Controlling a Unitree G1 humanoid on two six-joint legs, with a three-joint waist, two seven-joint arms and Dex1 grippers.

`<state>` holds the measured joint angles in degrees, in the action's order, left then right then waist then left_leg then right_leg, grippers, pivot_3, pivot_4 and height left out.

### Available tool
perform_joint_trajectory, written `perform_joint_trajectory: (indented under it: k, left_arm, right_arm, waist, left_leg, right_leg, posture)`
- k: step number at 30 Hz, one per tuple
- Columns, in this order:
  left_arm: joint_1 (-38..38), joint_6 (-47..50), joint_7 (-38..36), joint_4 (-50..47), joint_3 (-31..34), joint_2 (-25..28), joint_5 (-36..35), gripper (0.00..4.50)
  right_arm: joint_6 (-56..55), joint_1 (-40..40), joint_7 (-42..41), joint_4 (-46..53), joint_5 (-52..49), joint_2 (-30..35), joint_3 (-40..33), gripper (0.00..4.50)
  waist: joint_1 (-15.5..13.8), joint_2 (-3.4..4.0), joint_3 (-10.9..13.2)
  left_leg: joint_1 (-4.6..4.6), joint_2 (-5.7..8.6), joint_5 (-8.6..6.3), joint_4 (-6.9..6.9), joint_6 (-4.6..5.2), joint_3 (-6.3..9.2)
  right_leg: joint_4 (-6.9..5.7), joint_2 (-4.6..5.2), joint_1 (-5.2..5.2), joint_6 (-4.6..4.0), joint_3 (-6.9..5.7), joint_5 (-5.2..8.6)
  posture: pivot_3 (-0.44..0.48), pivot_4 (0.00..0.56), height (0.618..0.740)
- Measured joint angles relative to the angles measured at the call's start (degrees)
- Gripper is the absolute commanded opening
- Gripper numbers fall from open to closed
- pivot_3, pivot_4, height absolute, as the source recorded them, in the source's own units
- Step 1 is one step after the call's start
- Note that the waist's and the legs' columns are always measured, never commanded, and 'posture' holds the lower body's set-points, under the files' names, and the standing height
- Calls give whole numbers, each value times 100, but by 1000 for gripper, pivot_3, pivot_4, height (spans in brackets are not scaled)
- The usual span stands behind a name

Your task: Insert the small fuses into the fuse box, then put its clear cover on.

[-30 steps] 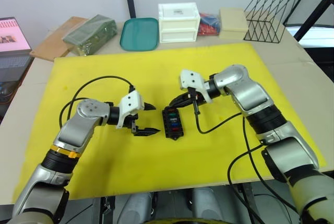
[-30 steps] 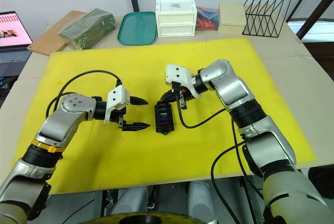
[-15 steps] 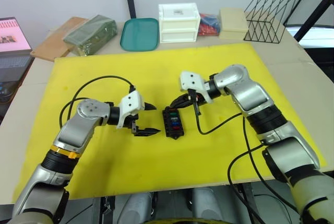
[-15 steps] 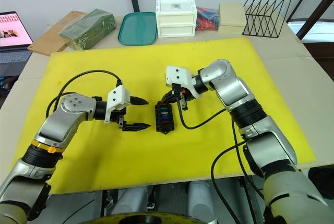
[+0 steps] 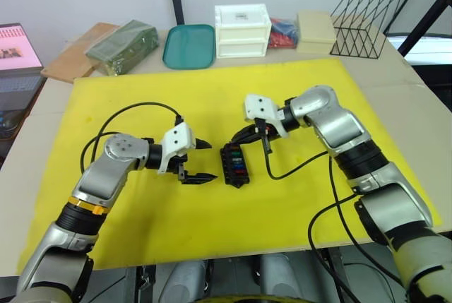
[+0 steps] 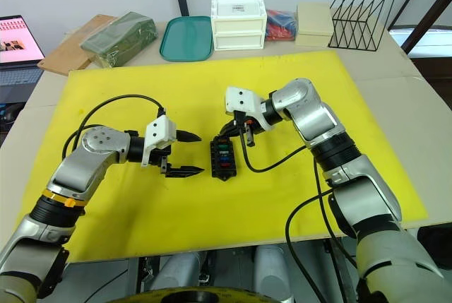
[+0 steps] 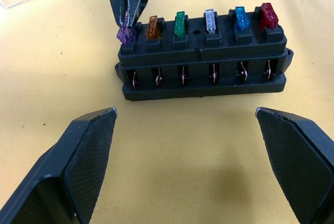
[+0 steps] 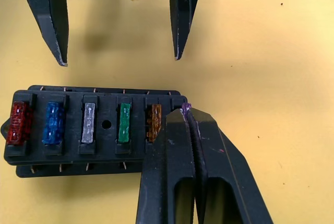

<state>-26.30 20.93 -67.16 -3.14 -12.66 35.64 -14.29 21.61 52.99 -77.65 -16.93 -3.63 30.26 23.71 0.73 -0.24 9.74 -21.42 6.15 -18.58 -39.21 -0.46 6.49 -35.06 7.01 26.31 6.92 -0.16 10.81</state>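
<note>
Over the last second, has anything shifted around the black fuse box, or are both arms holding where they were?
Nothing visibly changed. The right gripper stays shut on the tiny purple fuse at the end slot of the small black plastic fuse box. The left gripper stays open beside the box, apart from it. Five other fuses sit in their slots as before.

Bare yellow mat [image 5: 212, 211] on all near sides of fuse box [image 5: 233, 165]. Far end blocked by right gripper [image 7: 128, 23], pinched on purple fuse [image 7: 125, 35]. Left gripper [image 5: 201, 160] spread wide just beside box.
</note>
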Motion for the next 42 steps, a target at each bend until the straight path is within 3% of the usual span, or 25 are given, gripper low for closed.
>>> perform_joint_trajectory:
  k: [15, 30, 37, 40, 42]
  left_arm:
    - [-1, 1, 19, -1, 0, -1, 0, 4500]
    - [0, 12, 14, -13, 1, 10, -10, 4500]
    - [385, 496, 38, -725, 477, 282, -577, 4500]
    - [647, 999, 140, -1152, 1018, 650, -1007, 4500]
    - [859, 1299, 181, -1402, 1383, 942, -1234, 4500]
  right_arm:
    - [808, -64, -302, 502, -356, 78, -64, 34]
    - [752, -19, -84, 416, -464, 51, -211, 34]
    - [861, -93, 7, 761, -534, 370, -371, 34]
    - [995, -356, -4, 1326, -692, 923, -788, 680]
    - [1070, -681, -36, 1743, -826, 1300, -1028, 1349]
  waist:
    - [7, 0, 0]
    - [5, 0, 1]
    - [8, 1, 3]
    - [-11, 0, 4]
    - [-15, 0, 4]
  left_leg:
    - [-3, 0, 0, 0, 0, 0]
    - [-4, 0, 0, 0, 0, 0]
    - [-10, -1, 0, 3, 0, 1]
    - [-8, 0, -1, 3, 1, 3]
    - [-8, 0, -1, 3, 1, 3]
  right_leg:
    - [0, 0, 5, 0, 0, 0]
    - [0, 0, 5, 0, 0, 0]
    - [0, 0, 14, -1, 1, 0]
    - [2, 0, 8, -1, 1, 0]
    - [4, 1, 5, -1, 1, 1]
  posture:
    - [0, 150, 740]
    - [0, 150, 740]
    - [0, 150, 740]
    - [0, 150, 740]
    - [0, 150, 740]
